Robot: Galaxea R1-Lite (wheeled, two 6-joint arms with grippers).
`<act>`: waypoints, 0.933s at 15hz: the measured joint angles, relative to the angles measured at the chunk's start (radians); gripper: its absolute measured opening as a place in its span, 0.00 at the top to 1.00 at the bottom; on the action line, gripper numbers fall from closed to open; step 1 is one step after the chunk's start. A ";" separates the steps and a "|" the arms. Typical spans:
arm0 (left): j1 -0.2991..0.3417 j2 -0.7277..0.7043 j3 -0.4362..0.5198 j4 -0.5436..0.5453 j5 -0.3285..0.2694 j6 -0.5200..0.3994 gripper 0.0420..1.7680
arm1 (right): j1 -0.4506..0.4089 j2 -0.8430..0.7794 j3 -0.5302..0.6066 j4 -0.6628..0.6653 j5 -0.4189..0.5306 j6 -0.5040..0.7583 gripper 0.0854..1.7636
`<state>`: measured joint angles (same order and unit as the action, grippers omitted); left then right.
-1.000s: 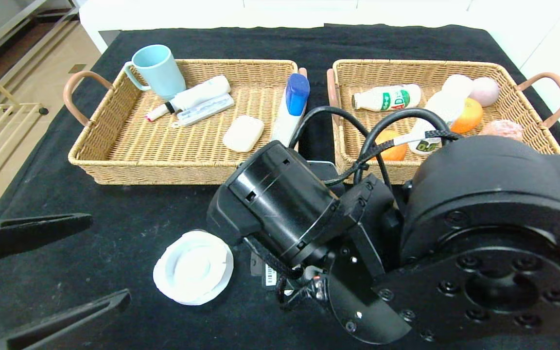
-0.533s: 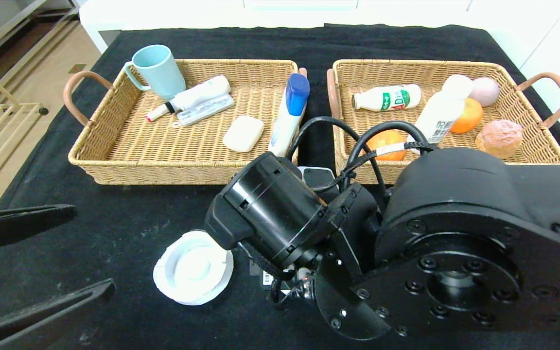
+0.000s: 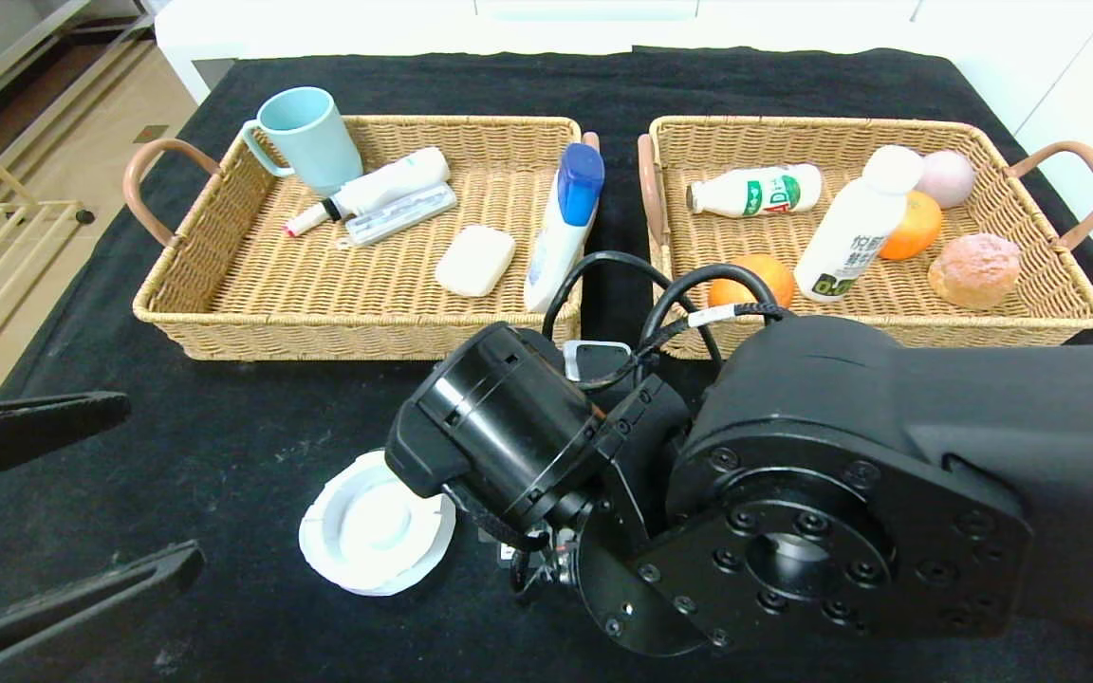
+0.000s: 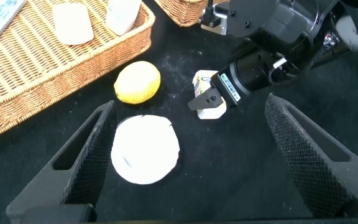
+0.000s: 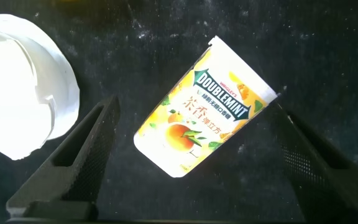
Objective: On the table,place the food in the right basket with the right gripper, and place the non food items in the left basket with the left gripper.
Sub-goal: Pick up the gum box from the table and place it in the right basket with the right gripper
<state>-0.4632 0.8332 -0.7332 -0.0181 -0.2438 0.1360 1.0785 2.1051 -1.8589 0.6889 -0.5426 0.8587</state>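
A Doublemint gum pack [image 5: 201,115] with an orange printed on it lies flat on the black cloth. My right gripper [image 5: 197,168] hangs over it, open, one finger on each side and neither gripping it. The left wrist view shows the same pack [image 4: 209,102] under a right fingertip [image 4: 204,99], with a yellow lemon [image 4: 137,83] and a white round lid [image 4: 145,149] beside it. My left gripper [image 4: 197,162] is open and empty to the left of the lid. From the head, the right arm [image 3: 793,474] hides the pack and lemon, and the left gripper [image 3: 159,484] is at the near left.
The left basket [image 3: 224,327] holds a blue mug [image 3: 309,138], tube, slim case, soap bar [image 3: 475,258] and blue-capped bottle [image 3: 565,223]. The right basket [image 3: 1068,304] holds two drink bottles, oranges, a bun [image 3: 975,268] and a pale round fruit. The white lid [image 3: 376,522] lies beside the right wrist.
My right arm has come down and toward the near edge, uncovering more of the right basket. The left gripper has barely moved. Both stay open.
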 joint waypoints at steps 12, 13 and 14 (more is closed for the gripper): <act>0.000 0.008 0.003 0.003 0.000 -0.002 0.03 | -0.005 0.018 0.003 -0.001 0.003 0.001 0.21; 0.000 0.009 0.003 0.003 0.000 -0.001 0.03 | -0.005 0.018 0.003 -0.001 0.003 0.001 0.30; 0.000 0.009 0.003 0.003 0.000 -0.002 0.03 | -0.005 0.018 0.004 -0.001 0.003 0.001 0.38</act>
<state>-0.4632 0.8417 -0.7298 -0.0149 -0.2438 0.1340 1.0732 2.1230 -1.8551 0.6874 -0.5398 0.8596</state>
